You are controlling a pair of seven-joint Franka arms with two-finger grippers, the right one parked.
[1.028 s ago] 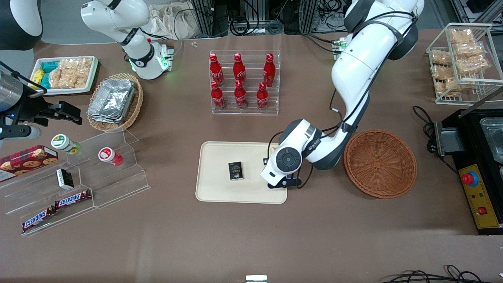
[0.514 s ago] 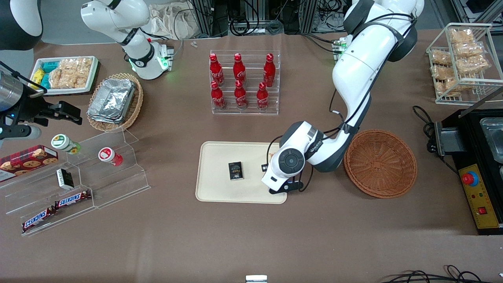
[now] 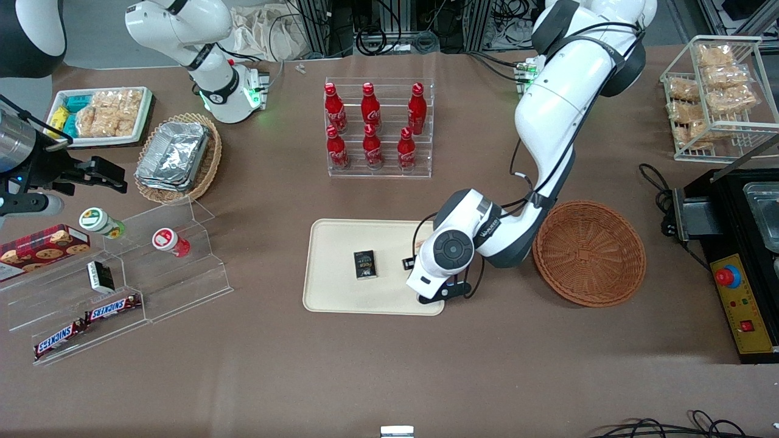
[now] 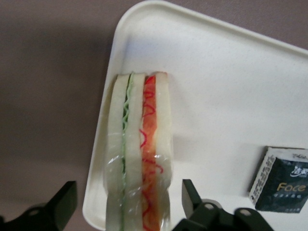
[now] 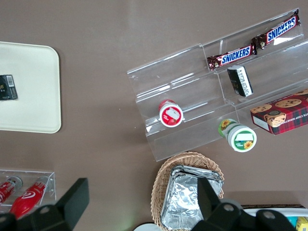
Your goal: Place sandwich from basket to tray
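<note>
- Sandwich (image 4: 139, 154): one, standing on edge on the tray (image 3: 335, 243), at its rim nearest the basket (image 3: 589, 252).
- Gripper (image 4: 130, 207): one, fingers spread wide either side of the sandwich, not touching.
- Black packet (image 3: 365, 264): one, on the tray's middle.

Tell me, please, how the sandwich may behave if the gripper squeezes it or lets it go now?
The sandwich is soft white bread in thin clear wrap, so it probably dents easily and may be a little slippery. It stands on a narrow edge on the tray, between the open fingers of the gripper, so it might tip over. It looks light.
</note>
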